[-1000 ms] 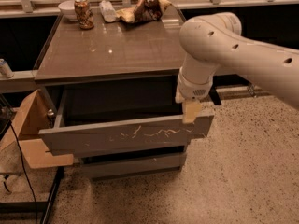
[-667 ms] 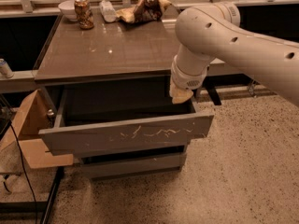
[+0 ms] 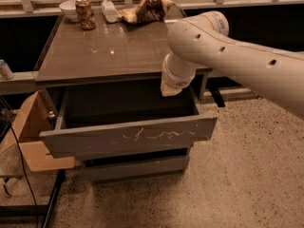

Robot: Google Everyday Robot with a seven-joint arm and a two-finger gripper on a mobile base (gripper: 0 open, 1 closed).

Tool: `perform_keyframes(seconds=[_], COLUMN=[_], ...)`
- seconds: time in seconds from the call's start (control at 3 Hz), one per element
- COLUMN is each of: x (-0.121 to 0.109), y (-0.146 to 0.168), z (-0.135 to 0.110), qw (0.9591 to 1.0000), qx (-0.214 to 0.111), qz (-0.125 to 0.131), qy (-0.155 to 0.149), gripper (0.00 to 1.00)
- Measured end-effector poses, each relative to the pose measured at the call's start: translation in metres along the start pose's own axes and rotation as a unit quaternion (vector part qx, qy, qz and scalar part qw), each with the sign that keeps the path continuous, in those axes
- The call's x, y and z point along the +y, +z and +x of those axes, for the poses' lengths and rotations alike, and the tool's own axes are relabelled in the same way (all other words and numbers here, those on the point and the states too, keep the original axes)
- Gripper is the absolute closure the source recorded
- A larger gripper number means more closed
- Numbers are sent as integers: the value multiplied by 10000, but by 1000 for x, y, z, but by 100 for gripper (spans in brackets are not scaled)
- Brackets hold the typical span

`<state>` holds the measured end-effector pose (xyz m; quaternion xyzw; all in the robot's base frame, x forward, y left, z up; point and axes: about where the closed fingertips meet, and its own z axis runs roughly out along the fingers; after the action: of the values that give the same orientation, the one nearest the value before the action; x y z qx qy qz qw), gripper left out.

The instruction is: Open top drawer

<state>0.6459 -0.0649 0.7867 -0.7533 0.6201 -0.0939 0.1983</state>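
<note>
Grey top drawer stands pulled well out toward the near side. Its white-scratched front is clear of the cabinet, and the dark inside is open from above. I can see nothing in it, though it is too dark to be sure.

My gripper hangs over the far right corner of the open drawer, just below the near edge of the worktop. It is well apart from the drawer front. Whether it is spread or closed I cannot tell, and I see nothing held in it.

The lower drawer front sits flush and shut under the open one. On the far end of the worktop are a can, a white bowl and a crumpled bag. A cardboard box stands on the left, just beside the drawer's left end.

Judgement: the opening looks done. What is left is to bring my arm up and out without catching the worktop edge.
</note>
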Motion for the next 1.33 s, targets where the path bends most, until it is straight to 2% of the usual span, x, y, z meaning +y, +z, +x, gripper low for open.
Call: perform_keyframes(seconds=[0.33,0.67,1.0,1.33], x=[-1,7,21,33], y=[30,60,95,111], z=[-3,1,8,13], qw=[10000,9999,9991,9977], qx=[-65,-49,18,62], qz=[20,-81,-365,-592], qy=[25,90,213,309], gripper=[100,100,100,100])
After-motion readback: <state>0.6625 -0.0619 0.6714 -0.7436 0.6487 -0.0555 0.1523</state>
